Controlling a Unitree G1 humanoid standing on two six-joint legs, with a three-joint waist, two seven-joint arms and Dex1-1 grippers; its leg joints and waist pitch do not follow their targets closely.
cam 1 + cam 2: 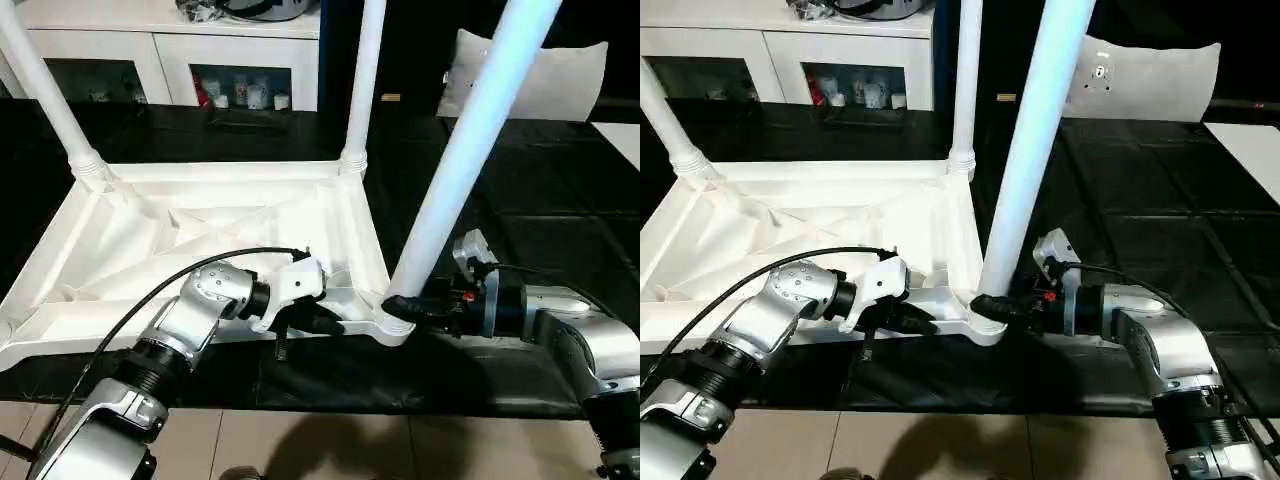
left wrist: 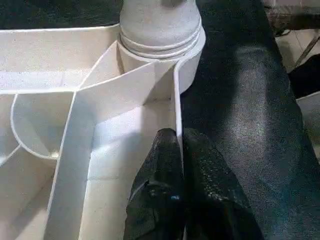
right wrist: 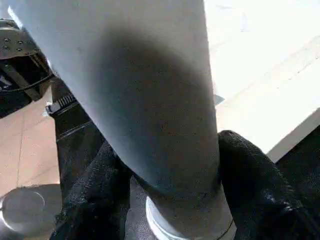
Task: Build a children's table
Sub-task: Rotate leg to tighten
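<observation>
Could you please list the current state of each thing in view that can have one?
table top: upside down, ribbed underside up, on the black work table.
near-right leg: standing in its corner socket, right gripper around its base.
two far legs: upright in their sockets.
left gripper: shut on the top's near rim.

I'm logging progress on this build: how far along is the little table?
Three legs stand in corner sockets of the upturned top. The left gripper pinches the top's edge; the right gripper clasps the base of the near leg. The fourth, near-left corner lies past the picture's edge, so I can't tell.
</observation>
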